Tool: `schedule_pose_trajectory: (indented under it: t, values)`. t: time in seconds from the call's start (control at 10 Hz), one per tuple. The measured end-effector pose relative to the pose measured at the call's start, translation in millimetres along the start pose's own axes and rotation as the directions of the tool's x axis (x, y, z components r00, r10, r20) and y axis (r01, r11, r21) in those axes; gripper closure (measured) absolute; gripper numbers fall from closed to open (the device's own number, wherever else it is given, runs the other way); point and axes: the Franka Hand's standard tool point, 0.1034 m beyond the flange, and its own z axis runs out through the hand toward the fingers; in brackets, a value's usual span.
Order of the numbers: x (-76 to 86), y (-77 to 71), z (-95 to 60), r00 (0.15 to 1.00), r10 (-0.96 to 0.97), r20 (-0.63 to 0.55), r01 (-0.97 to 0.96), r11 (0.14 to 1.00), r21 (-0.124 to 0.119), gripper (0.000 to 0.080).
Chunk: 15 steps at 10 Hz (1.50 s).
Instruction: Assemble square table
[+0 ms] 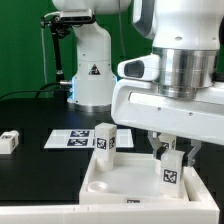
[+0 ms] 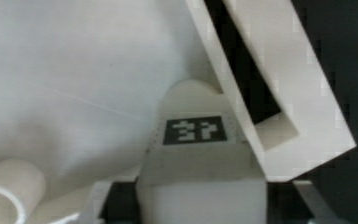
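Observation:
The white square table top (image 1: 112, 180) lies at the front of the table with its raised rim up. One white leg (image 1: 105, 140) with a tag stands upright at its far corner. My gripper (image 1: 168, 166) hangs over the top's corner at the exterior view's right, shut on a second tagged leg (image 1: 169, 174) that it holds upright. In the wrist view this leg (image 2: 201, 165) fills the space between the jaws of the gripper (image 2: 201, 208), tag facing the camera, over the top's inner floor (image 2: 69, 90) and close to its rim (image 2: 274, 90).
A third loose leg (image 1: 9, 141) lies on the black table at the exterior view's left. The marker board (image 1: 72, 139) lies flat behind the table top. A white robot base (image 1: 92, 70) and a black stand (image 1: 55, 50) rise at the back.

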Motion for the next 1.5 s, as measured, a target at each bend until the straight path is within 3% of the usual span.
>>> schedule_pose_trajectory:
  t: [0.2,0.3,0.4,0.5,0.6,0.7,0.8,0.9,1.0,1.1,1.5]
  values:
    - [4.3,9.4,-0.6,0.993,0.118,-0.002,-0.118,0.993,-0.025,0.0501]
    - [5.1,10.4,-0.5,0.993,0.121,-0.003,-0.121,0.992,-0.026,0.0501]
    - [4.9,10.0,0.1,0.993,0.121,-0.003,-0.121,0.992,-0.025,0.0438]
    - [4.7,9.4,-0.8,0.993,0.120,-0.003,-0.120,0.993,-0.024,0.0303]
    - [3.5,6.7,-10.1,0.995,0.102,-0.004,-0.102,0.995,-0.011,0.0303]
    - [2.8,9.9,-27.3,0.997,0.075,-0.003,-0.075,0.997,0.009,0.0181]
    - [3.7,21.4,-46.9,0.999,0.053,0.004,-0.053,0.998,0.031,0.0157]
    - [8.5,36.6,-61.1,1.000,-0.013,0.008,0.013,0.999,0.041,0.0157]
    - [21.1,62.9,-73.4,0.996,-0.086,-0.013,0.086,0.995,0.052,0.0151]
    - [26.8,80.4,-67.9,0.995,-0.091,-0.033,0.093,0.994,0.053,0.0151]
    - [23.0,74.8,-66.2,0.996,-0.085,-0.028,0.086,0.995,0.053,0.0150]
